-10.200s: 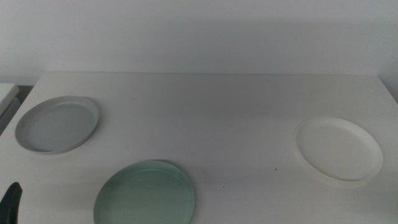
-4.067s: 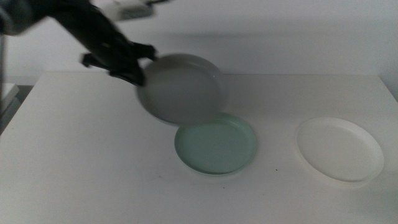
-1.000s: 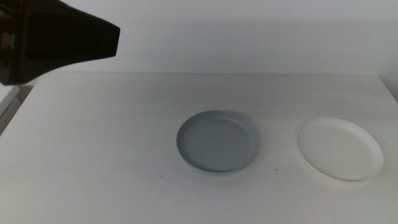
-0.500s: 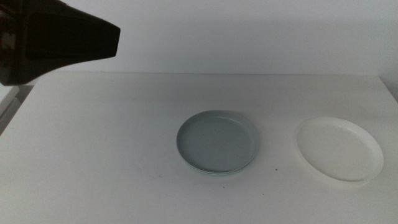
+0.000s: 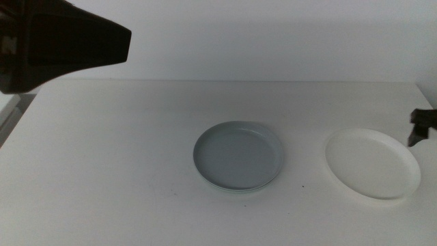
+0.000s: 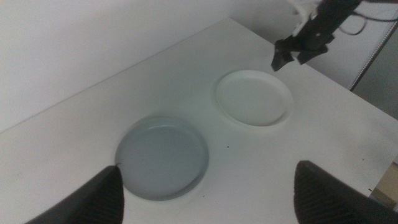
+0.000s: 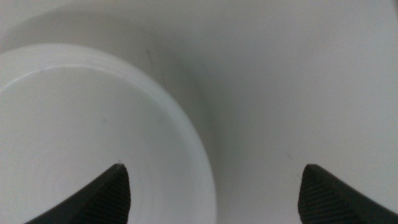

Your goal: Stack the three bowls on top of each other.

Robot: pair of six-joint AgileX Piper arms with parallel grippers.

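The pale grey-blue bowl (image 5: 239,156) sits nested on the mint green bowl (image 5: 235,192) at the table's middle; only a thin green edge shows beneath it. The white bowl (image 5: 372,164) lies alone to the right. My right gripper (image 5: 421,127) comes in at the right edge, just above the white bowl's far right rim. In the right wrist view that gripper (image 7: 214,167) is open with the white rim (image 7: 189,140) between its jaws. My left gripper (image 6: 210,167) is open and empty, raised high, looking down on the grey-blue bowl (image 6: 163,157) and the white bowl (image 6: 254,98).
The left arm's dark body (image 5: 61,42) fills the upper left of the middle view, close to the camera. The white table (image 5: 136,137) ends at a pale wall behind. The table's right edge (image 6: 357,102) runs just past the white bowl.
Earlier the left gripper carried the grey-blue bowl from the left onto the green one, then rose. In the last half second the right gripper has come into view beside the white bowl.
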